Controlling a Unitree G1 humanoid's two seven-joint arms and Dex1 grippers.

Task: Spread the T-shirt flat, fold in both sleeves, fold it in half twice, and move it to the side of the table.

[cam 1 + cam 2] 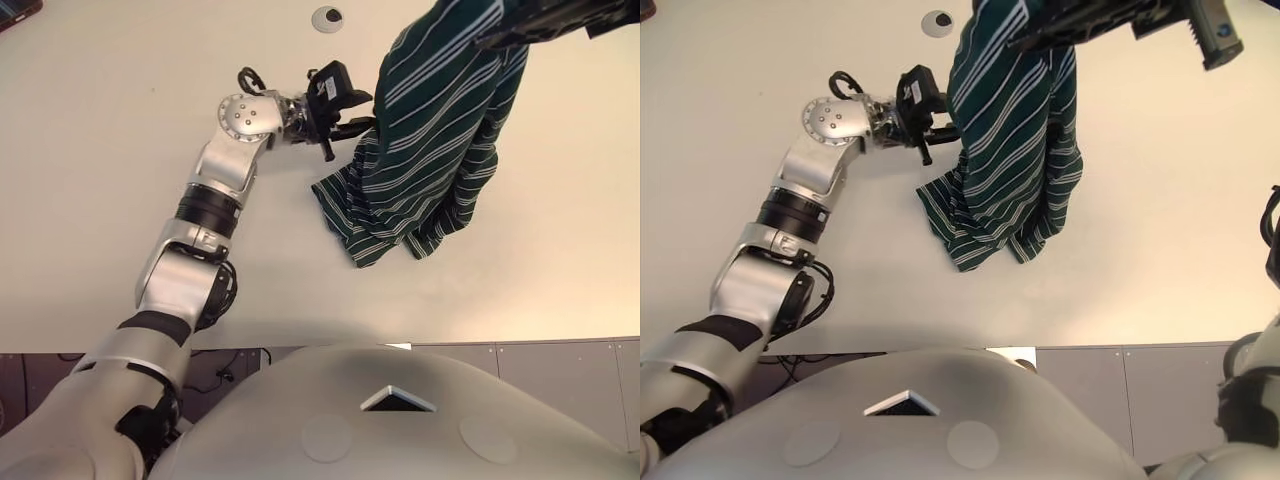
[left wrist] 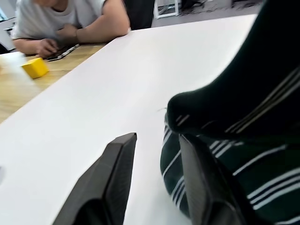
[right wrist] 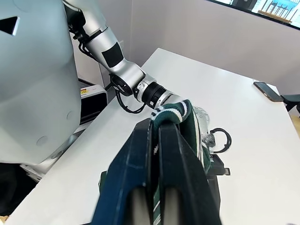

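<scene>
— What has the right gripper [image 3: 157, 129] got?

— The T-shirt [image 1: 430, 150]. Its two fingers are pressed tight together on a ribbed, striped edge of the cloth, which sticks up just past the tips.

— And the shirt itself, where is it?

— It hangs from that raised gripper as a long dark green drape with pale stripes. The lower end is heaped in folds on the white table [image 1: 120, 120], out toward one o'clock from the robot (nothing about it is flat yet).

— The left gripper [image 1: 365, 110]?

— Low over the table at nine o'clock of the shirt, pointing into it, jaws spread apart. In the wrist view bare table shows between the two black fingers [image 2: 115, 168]. One finger lies against the fabric, which bulges over it; the other is apart from the cloth. It grips nothing.

— Anything else nearby?

— A round cable port [image 1: 327, 18] is set in the tabletop at twelve o'clock of the left gripper, well apart from the shirt's heap.
</scene>
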